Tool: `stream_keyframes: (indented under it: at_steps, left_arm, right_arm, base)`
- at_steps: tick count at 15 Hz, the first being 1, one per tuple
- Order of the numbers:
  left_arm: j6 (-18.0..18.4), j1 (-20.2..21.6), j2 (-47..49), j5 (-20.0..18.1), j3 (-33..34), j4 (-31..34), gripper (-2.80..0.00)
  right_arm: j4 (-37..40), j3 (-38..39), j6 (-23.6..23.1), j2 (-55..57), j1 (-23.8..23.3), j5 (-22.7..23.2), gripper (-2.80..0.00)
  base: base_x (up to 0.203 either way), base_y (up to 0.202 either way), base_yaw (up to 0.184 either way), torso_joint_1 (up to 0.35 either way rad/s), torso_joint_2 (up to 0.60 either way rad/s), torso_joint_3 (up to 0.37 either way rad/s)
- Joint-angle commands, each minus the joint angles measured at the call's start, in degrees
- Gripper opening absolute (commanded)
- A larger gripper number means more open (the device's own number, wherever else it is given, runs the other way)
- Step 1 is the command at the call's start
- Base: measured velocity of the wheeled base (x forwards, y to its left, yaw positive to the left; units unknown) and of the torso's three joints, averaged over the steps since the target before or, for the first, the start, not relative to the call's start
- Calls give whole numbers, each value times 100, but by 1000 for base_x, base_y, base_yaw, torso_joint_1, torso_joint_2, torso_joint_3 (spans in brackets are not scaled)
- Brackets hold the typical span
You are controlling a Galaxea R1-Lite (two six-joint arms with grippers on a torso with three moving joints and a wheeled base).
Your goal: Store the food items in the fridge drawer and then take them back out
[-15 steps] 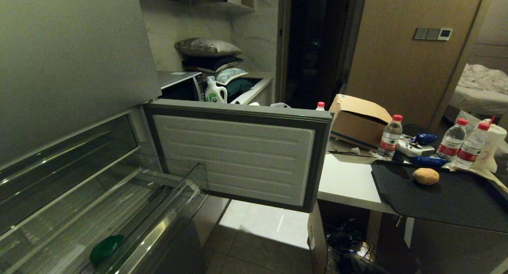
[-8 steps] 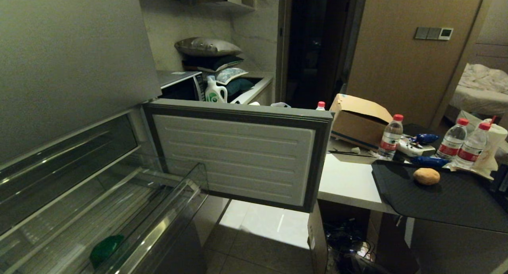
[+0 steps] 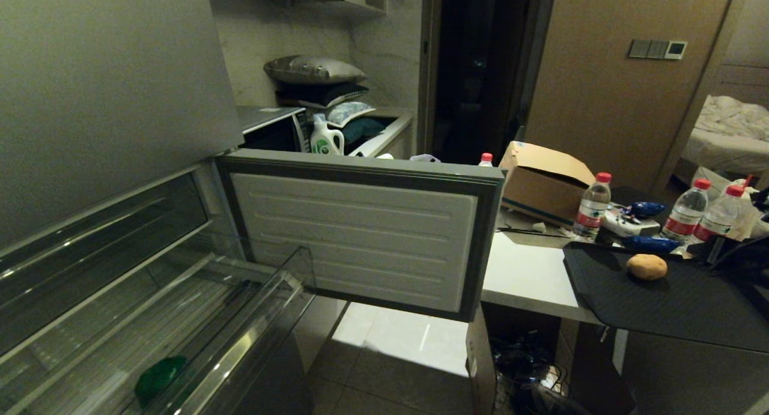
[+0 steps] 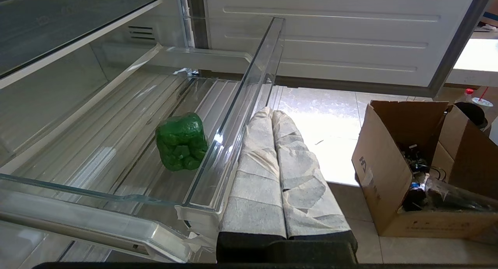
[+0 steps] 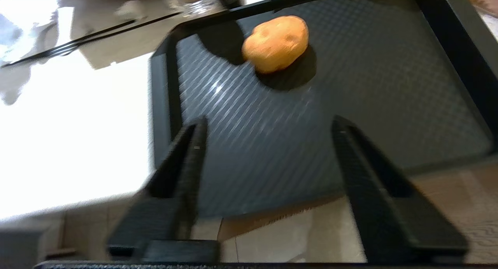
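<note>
The fridge drawer (image 3: pixel 282 295) stands pulled out at the lower left, its clear front lip (image 4: pixel 249 86) upright. A green pepper (image 3: pixel 159 379) lies on its ribbed floor (image 4: pixel 181 141). A potato (image 3: pixel 646 266) rests on the black tray (image 3: pixel 661 307) on the counter at the right. My right arm (image 3: pixel 742 256) reaches in from the right edge, over the tray's far side. My right gripper (image 5: pixel 268 125) is open and empty above the tray (image 5: pixel 369 105), a short way from the potato (image 5: pixel 276 43). My left gripper (image 4: pixel 272 113), wrapped in tape, is shut and hangs just outside the drawer's lip.
The open fridge door (image 3: pixel 360 241) stands between the drawer and the white counter (image 3: pixel 522 277). Water bottles (image 3: pixel 592 208) and a cardboard box (image 3: pixel 544 184) stand behind the tray. Another open box (image 4: pixel 408 171) sits on the floor. A darker drawer (image 3: pixel 90 247) lies above the clear one.
My right arm has come into the head view from the right edge and now reaches over the tray near the potato. The potato, pepper and drawer have not moved.
</note>
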Motion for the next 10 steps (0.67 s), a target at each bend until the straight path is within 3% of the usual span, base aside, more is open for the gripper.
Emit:
stream_keyframes:
  at_steps: [1,6,8,10]
  left_arm:
    - [-1,1,9,1,0,0,-280]
    - [-1,1,9,1,0,0,-280]
    - [-1,1,9,1,0,0,-280]
    - [-1,1,9,1,0,0,-280]
  right_arm:
    - [-16,-558,-19,976,-247,124,0]
    - [-16,-1650,-266,2120,-628,272,0]
    - [-21,-1865,-512,2241,-702,810,0]
    - [-21,-1989,-589,2253,-702,955,0]
  base:
    - [0,0,0,0,0,0]
    - [0,0,0,0,0,0]
    - [0,0,0,0,0,0]
    - [0,0,0,0,0,0]
